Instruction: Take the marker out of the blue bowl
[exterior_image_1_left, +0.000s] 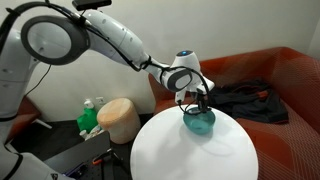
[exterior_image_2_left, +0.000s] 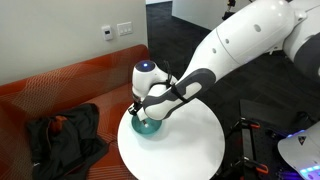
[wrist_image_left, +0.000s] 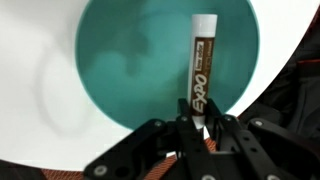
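The blue bowl (wrist_image_left: 130, 60) fills the wrist view, with the dark marker (wrist_image_left: 201, 65) held in my gripper, white cap end away from me. My gripper (wrist_image_left: 196, 124) reaches into the bowl and its fingers are shut on the marker's near end. In both exterior views the bowl (exterior_image_1_left: 202, 123) (exterior_image_2_left: 148, 128) sits near the edge of the round white table (exterior_image_1_left: 190, 152) (exterior_image_2_left: 180, 148). The gripper (exterior_image_1_left: 198, 104) (exterior_image_2_left: 145, 116) is right above and inside it. The marker is too small to make out there.
A tan cylindrical stool (exterior_image_1_left: 120, 118) and a green object (exterior_image_1_left: 90, 120) stand beside the table. An orange sofa (exterior_image_2_left: 70, 85) with dark clothing (exterior_image_2_left: 60, 135) (exterior_image_1_left: 245, 100) lies behind the table.
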